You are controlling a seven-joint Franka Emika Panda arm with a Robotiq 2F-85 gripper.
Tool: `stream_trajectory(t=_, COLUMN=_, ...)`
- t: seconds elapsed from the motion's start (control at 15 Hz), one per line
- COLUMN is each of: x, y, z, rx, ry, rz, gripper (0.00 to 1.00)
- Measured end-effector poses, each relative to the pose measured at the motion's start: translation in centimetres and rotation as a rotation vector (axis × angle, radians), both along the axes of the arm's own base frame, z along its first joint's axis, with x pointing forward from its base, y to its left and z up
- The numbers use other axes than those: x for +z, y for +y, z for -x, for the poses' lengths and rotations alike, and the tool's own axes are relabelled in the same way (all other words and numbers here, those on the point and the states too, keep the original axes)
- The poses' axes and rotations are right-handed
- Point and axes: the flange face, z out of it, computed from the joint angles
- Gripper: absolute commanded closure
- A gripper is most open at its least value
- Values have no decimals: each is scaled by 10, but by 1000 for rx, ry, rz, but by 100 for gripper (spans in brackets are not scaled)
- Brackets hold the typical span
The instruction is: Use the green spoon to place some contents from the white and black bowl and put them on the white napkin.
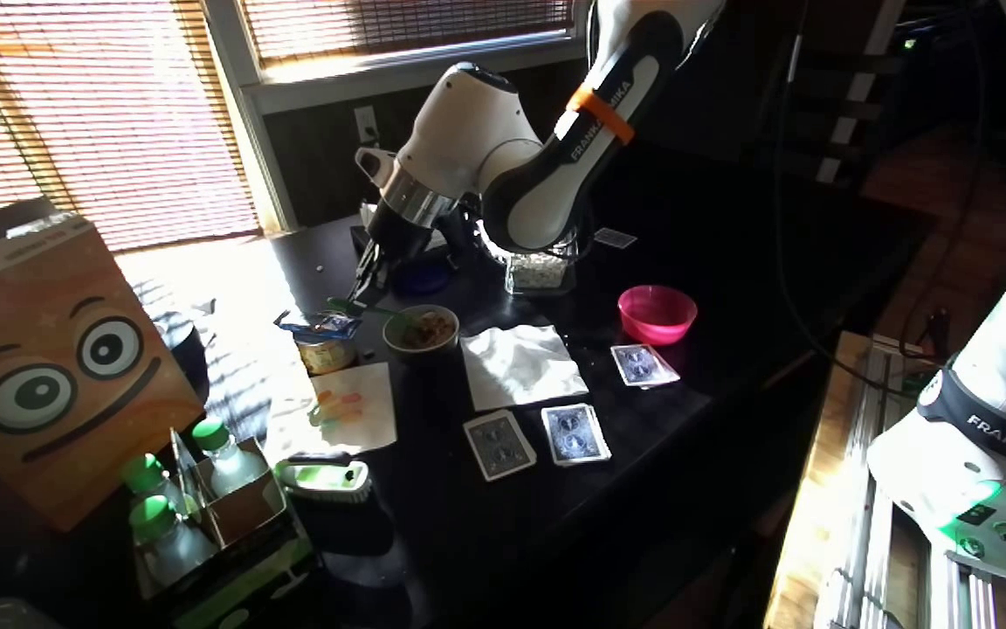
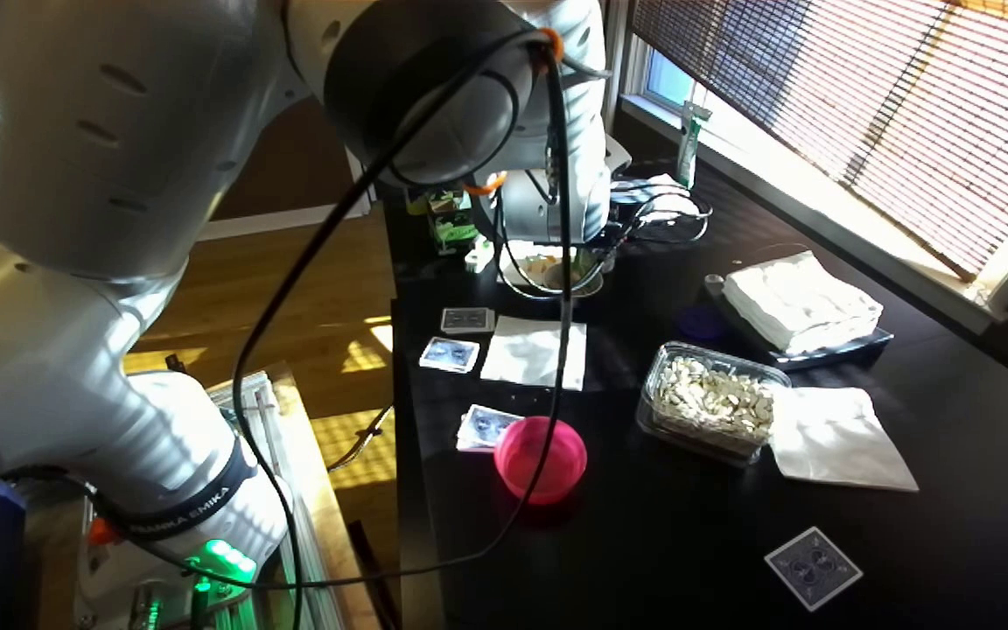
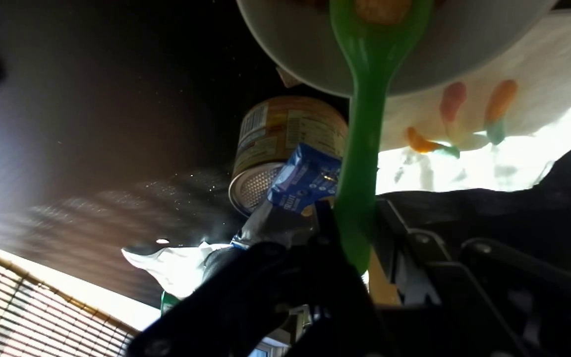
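Observation:
My gripper (image 1: 358,300) is shut on the handle of the bright green spoon (image 3: 367,109), seen in the wrist view (image 3: 352,213). The spoon also shows in an exterior view (image 1: 400,316), its head at a round bowl (image 1: 396,335). This bowl is whitish inside and dark outside, with brown contents; its pale wall shows in the wrist view (image 3: 464,44). A tan lump shows at the spoon's head, partly cut off by the frame edge. No speckled bowl with pale contents shows. A bare white napkin (image 1: 520,367) lies beside the bowl and shows in both exterior views (image 2: 535,354).
A can (image 3: 290,129) with a blue packet (image 3: 305,178) on it stands close beside the bowl. A napkin with gummy worms (image 1: 376,411) lies near. A pink bowl (image 1: 656,328), card stacks (image 1: 575,434), a clear box of pale flakes (image 2: 714,442) and a napkin stack (image 2: 806,302) are around.

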Motion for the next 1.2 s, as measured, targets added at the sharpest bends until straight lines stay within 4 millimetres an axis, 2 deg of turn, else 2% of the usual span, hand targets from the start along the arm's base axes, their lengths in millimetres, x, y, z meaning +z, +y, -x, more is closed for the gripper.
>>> stream_trajectory(t=0.8, x=38, y=-4, z=-6, rx=-49, ry=46, rz=-32, gripper=94)
stream_trajectory(t=1.2, x=47, y=-28, z=-4, rx=-169, ry=119, rz=-116, gripper=94)
